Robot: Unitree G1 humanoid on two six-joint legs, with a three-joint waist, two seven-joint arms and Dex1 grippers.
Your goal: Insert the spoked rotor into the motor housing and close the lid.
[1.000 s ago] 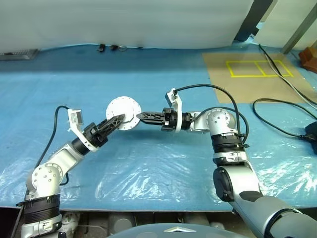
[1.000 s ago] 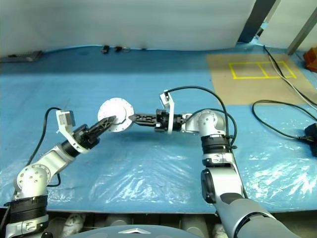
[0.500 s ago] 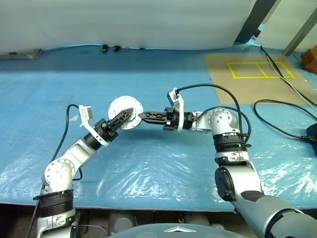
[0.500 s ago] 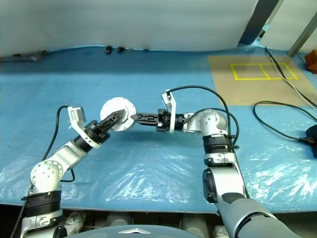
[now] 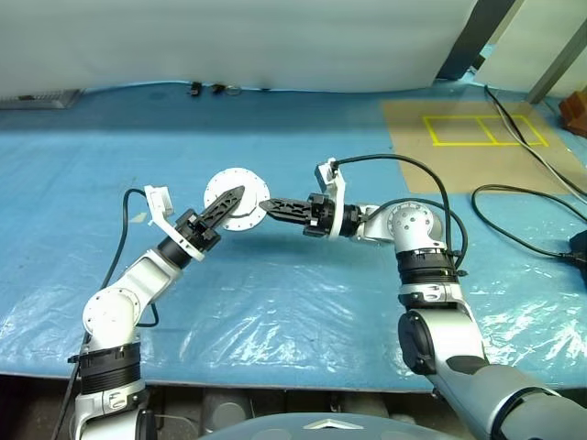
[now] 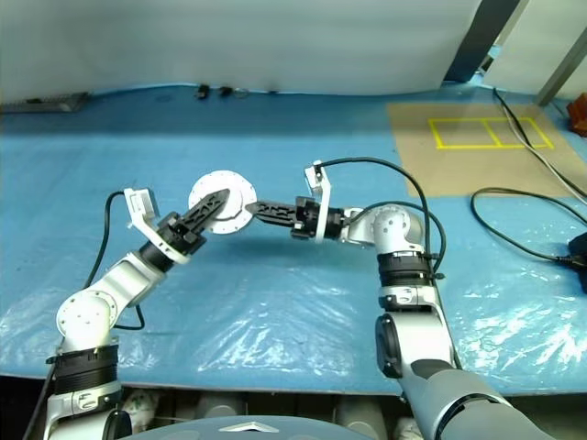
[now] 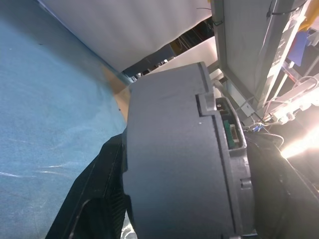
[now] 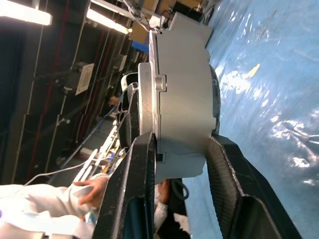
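Motor housing (image 5: pixel 236 198) held in the air above the blue sheet (image 5: pixel 293 302), between 2 grippers. Right gripper (image 5: pixel 268 205) clamped across its edge, as its wrist view shows. Left gripper (image 5: pixel 229 199) lying over the face, fingers straddling the body; firm grip unclear. Best to seat the left grip squarely before loosening the right, keeping the disc level.

Motor housing (image 8: pixel 182 94) matt grey metal; table cover (image 5: pixel 303 302) glossy, wrinkled blue plastic sheeting.

No readable text, label, brand or number anywhere (papers in the background are too blurred)
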